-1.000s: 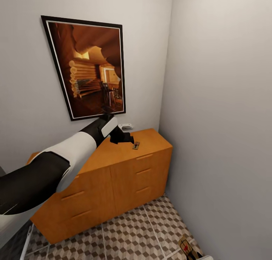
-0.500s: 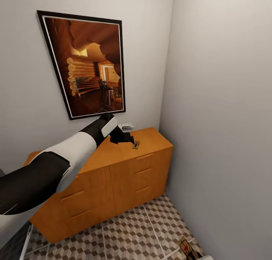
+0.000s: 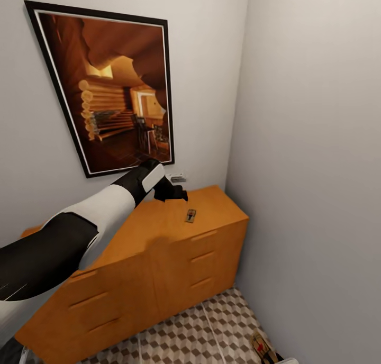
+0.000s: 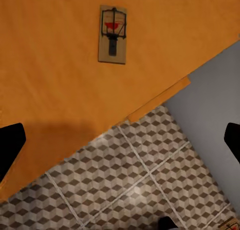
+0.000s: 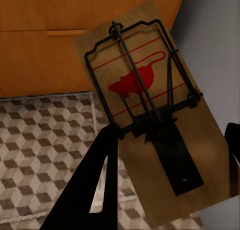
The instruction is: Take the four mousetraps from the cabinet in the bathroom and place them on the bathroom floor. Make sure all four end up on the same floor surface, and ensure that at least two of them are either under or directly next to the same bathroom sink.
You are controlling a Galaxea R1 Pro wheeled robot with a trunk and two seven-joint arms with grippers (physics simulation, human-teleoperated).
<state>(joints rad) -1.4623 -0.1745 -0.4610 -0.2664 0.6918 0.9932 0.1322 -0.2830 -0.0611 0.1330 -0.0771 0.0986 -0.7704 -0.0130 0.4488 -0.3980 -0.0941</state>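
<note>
Left gripper (image 3: 177,193) held above cabinet (image 3: 159,258) top, fingers spread wide, one mousetrap (image 3: 190,216) lying flat on top just beside it, second mousetrap (image 5: 150,125) pinched by right gripper (image 5: 170,140) over bathroom floor (image 3: 211,327).

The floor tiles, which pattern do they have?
The floor shows brown, beige and grey cubes with pale grout, clearest in the left wrist view.
</note>
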